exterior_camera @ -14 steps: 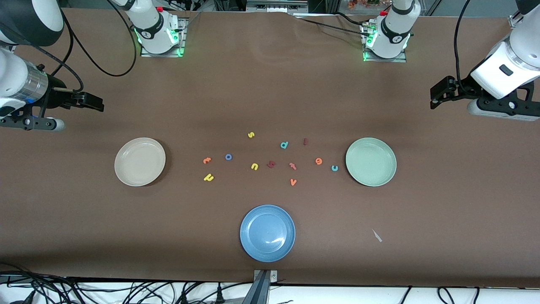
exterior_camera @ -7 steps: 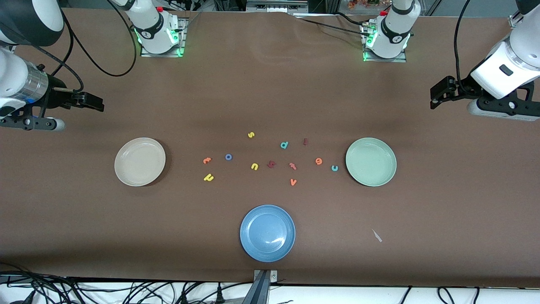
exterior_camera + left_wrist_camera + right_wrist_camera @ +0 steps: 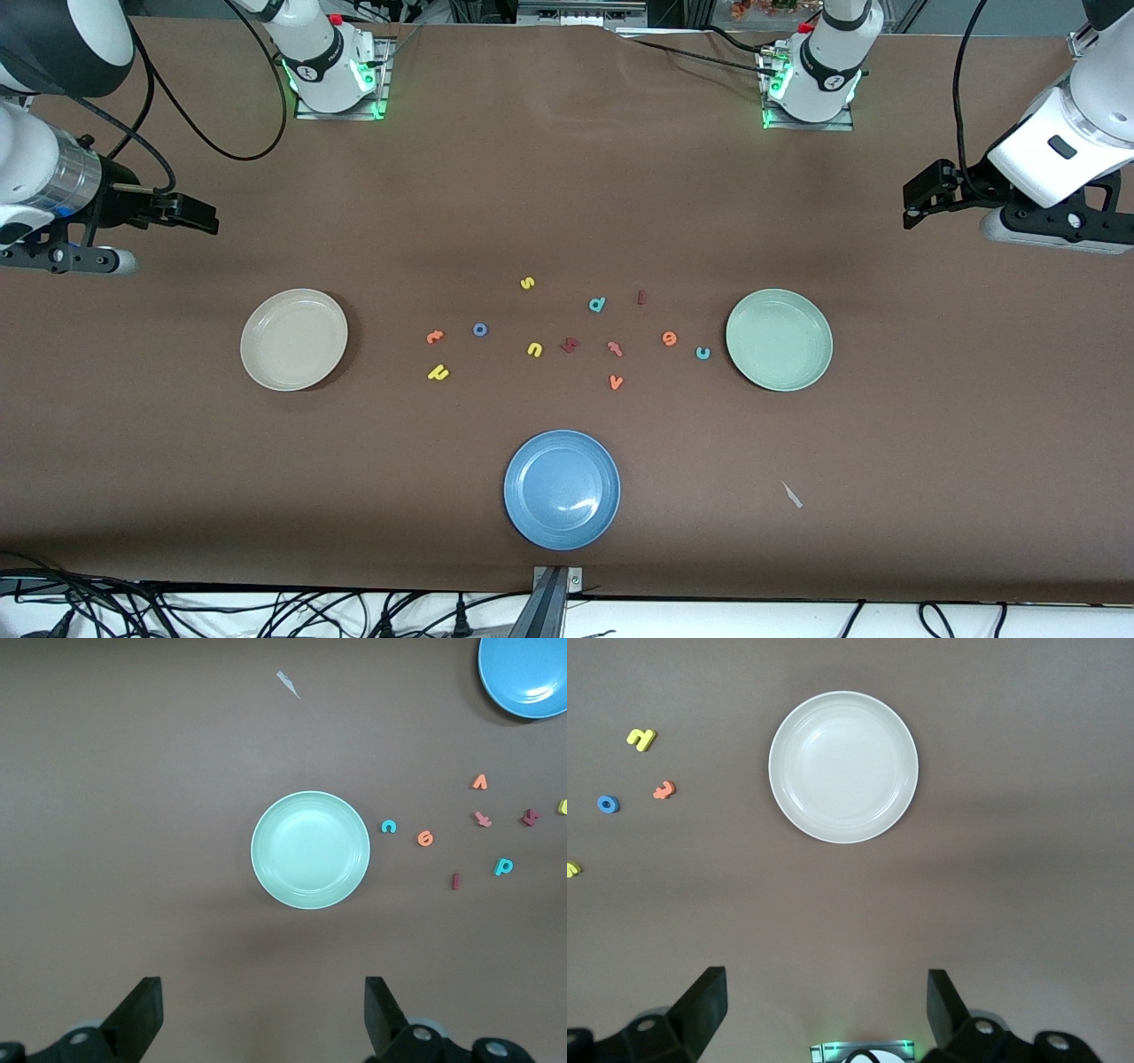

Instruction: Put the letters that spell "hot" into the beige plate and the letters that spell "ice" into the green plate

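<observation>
Nothing was sorted yet: beige plate (image 3: 293, 339) and green plate (image 3: 779, 339) lay bare, with h (image 3: 438, 373), o (image 3: 480, 330), t (image 3: 434, 337), i (image 3: 641, 298), c (image 3: 702, 353), e (image 3: 669, 338) between them; my left gripper (image 3: 261, 1019) and right gripper (image 3: 824, 1010) waited spread wide and holding nothing above the table's two ends

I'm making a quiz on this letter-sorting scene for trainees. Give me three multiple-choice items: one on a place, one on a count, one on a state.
1. Where does the teal c lie?
A. in the blue plate
B. on the table beside the green plate
C. on the beige plate

2. How many plates are on the table?
A. two
B. three
C. four

3. How is the beige plate now?
A. empty
B. holding the yellow h
C. upside down

Answers: 1 B, the c sits just off the green rim. 2 B, beige, green and the blue plate. 3 A, its bowl is bare; the yellow h lies on the table.
</observation>
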Tool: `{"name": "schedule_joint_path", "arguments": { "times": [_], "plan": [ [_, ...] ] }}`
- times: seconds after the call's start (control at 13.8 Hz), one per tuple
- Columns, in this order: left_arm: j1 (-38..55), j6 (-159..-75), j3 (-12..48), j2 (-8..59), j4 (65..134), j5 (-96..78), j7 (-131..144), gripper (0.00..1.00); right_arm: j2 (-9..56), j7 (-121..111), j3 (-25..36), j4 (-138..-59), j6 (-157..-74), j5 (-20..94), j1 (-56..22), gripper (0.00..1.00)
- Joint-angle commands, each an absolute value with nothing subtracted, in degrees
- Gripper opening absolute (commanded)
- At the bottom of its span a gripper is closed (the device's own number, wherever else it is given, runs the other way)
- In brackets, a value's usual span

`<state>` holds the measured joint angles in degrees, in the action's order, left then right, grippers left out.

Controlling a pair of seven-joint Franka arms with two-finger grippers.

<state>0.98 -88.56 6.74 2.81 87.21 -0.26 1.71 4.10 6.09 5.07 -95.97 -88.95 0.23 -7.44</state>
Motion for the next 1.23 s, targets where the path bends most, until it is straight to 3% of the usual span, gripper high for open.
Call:
{"name": "schedule_joint_path", "arguments": {
  "times": [0.0,1.16],
  "plan": [
    [0.9,-87.5,6.7,2.7,86.1,-1.4,1.2,1.00,4.7,6.1,5.2,-94.4,-87.7,0.8,-7.6,1.00],
    [10.1,-91.8,6.8,14.9,86.1,-1.1,1.2,1.00,4.8,6.1,5.3,-94.5,-87.7,0.9,-7.4,1.00]
  ]
}}
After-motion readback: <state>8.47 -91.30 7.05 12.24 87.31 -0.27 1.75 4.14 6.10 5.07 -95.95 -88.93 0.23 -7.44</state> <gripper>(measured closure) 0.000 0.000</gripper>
